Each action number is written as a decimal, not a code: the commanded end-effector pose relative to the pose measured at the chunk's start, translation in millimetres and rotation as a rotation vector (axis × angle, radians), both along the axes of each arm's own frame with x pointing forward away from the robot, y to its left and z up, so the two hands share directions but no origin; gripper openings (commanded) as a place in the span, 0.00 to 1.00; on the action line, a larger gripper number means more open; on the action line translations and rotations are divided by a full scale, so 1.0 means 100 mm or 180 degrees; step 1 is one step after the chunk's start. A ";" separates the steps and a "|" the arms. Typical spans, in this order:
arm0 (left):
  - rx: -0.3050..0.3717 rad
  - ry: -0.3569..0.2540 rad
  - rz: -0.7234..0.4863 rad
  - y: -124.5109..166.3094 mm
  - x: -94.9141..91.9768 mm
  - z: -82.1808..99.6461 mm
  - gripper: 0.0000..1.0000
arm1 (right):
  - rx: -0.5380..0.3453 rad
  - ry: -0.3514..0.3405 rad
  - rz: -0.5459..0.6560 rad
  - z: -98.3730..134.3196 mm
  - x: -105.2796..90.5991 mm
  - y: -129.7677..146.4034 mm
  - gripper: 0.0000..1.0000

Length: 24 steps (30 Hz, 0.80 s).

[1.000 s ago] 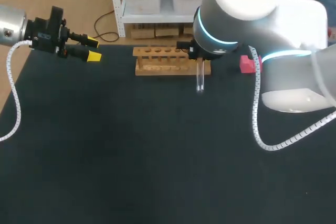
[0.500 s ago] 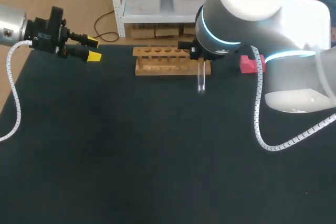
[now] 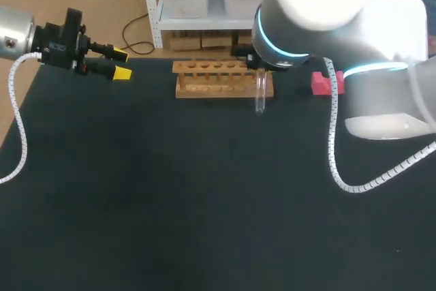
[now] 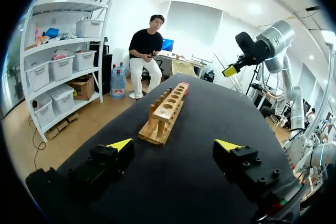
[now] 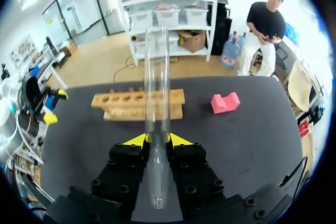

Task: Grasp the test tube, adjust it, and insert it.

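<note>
While my left claw [image 3: 117,64] is hanging released at the table's [image 3: 170,195] far left, well apart from the wooden rack [image 3: 204,88], my right claw [image 5: 157,139] is clenching the test tube [image 3: 260,97] between both yellow tips, and the tube is hovering at the rack's right end, not yet in a hole. To insert it well, I am judging that I should be centring its leading end over one hole and lowering slowly and straight, since a tilted entry could jam; the pink block [image 3: 319,83] is lying further right.
</note>
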State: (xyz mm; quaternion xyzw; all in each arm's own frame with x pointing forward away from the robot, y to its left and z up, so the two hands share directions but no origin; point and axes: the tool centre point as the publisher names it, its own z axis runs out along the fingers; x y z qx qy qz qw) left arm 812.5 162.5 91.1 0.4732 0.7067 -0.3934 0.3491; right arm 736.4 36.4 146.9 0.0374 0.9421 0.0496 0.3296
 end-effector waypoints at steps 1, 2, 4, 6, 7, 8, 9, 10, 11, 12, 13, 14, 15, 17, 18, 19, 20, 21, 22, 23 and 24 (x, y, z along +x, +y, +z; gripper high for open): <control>-0.0003 -0.0010 0.0005 0.00 -0.01 -0.01 1.00 | 0.0017 -0.0524 -0.0154 -0.09 0.03 0.13 0.00; -0.0003 -0.0010 0.0005 0.00 -0.01 -0.01 1.00 | 0.0030 -0.0614 -0.0192 -0.08 0.05 0.15 0.00; -0.0003 -0.0010 0.0005 0.00 -0.01 -0.01 1.00 | 0.0025 -0.0782 -0.0228 -0.06 0.07 0.18 0.00; -0.0003 -0.0010 0.0005 0.00 -0.01 -0.01 1.00 | 0.0004 -0.0955 -0.0259 -0.04 0.10 0.21 0.00; -0.0003 -0.0010 0.0005 0.00 -0.01 -0.01 1.00 | -0.0004 -0.1040 -0.0271 -0.03 0.11 0.21 0.00; -0.0003 -0.0010 0.0005 0.00 -0.01 -0.01 1.00 | -0.0018 -0.1131 -0.0279 -0.02 0.13 0.22 0.00; -0.0003 -0.0010 0.0005 0.00 -0.01 -0.01 1.00 | -0.0020 -0.1203 -0.0305 0.00 0.15 0.22 0.00; -0.0003 -0.0010 0.0005 0.00 -0.01 -0.01 1.00 | -0.0002 -0.1266 -0.0334 0.01 0.17 0.22 0.00; -0.0003 -0.0010 0.0005 0.00 -0.01 -0.01 1.00 | 0.0007 -0.1306 -0.0347 0.03 0.19 0.22 0.00; -0.0003 -0.0010 0.0005 0.00 -0.01 -0.01 1.00 | 0.0018 -0.1383 -0.0350 0.05 0.21 0.22 0.00; -0.0003 -0.0010 0.0005 0.00 -0.01 -0.01 1.00 | 0.0026 -0.1420 -0.0357 0.06 0.23 0.21 0.00; -0.0003 -0.0010 0.0005 0.00 -0.01 -0.01 1.00 | 0.0039 -0.1501 -0.0373 0.08 0.26 0.20 0.00; -0.0003 -0.0010 0.0005 0.00 -0.01 -0.01 1.00 | 0.0071 -0.1550 -0.0388 0.09 0.29 0.19 0.00; -0.0003 -0.0010 0.0005 0.00 -0.01 -0.01 1.00 | 0.0085 -0.1658 -0.0396 0.12 0.34 0.17 0.00; -0.0003 -0.0010 0.0005 0.00 -0.01 -0.01 1.00 | 0.0101 -0.1709 -0.0399 0.13 0.37 0.16 0.00; -0.0003 -0.0010 0.0005 0.00 -0.01 -0.01 1.00 | 0.0118 -0.1768 -0.0405 0.14 0.40 0.16 0.00; -0.0003 -0.0010 0.0005 0.00 -0.01 -0.01 1.00 | 0.0119 -0.1829 -0.0390 0.15 0.43 0.15 0.00; -0.0003 -0.0010 0.0005 0.00 -0.01 -0.01 1.00 | 0.0124 -0.1888 -0.0375 0.16 0.46 0.14 0.00; -0.0003 -0.0010 0.0005 0.00 -0.01 -0.01 1.00 | 0.0122 -0.1947 -0.0351 0.17 0.48 0.13 0.00; -0.0003 -0.0010 0.0005 0.00 -0.01 -0.01 1.00 | 0.0093 -0.2025 -0.0318 0.18 0.51 0.11 0.00; -0.0003 -0.0010 0.0005 0.00 -0.01 -0.01 1.00 | 0.0095 -0.2077 -0.0297 0.19 0.54 0.10 0.00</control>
